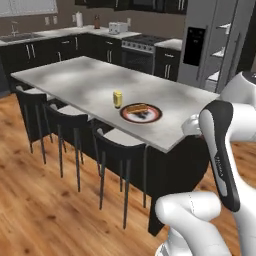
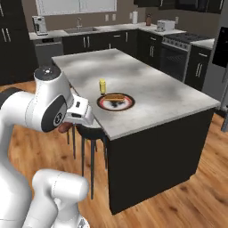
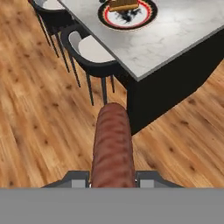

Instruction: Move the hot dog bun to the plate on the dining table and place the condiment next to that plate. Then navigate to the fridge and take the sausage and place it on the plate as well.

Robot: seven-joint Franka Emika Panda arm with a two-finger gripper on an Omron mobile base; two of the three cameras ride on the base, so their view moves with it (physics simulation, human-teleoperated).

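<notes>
Large rectangular white-grey marble dining table on a dark base: ahead of the hand, beyond the wood floor. Round dark plate with red-orange patterned rim: on that table ahead, bearing the tan-orange split hot dog bun. Squat yellow condiment bottle: just beside the plate, on its far side. Slim reddish-brown sausage: clamped between the gripper fingers, pointing forward towards the table.
</notes>
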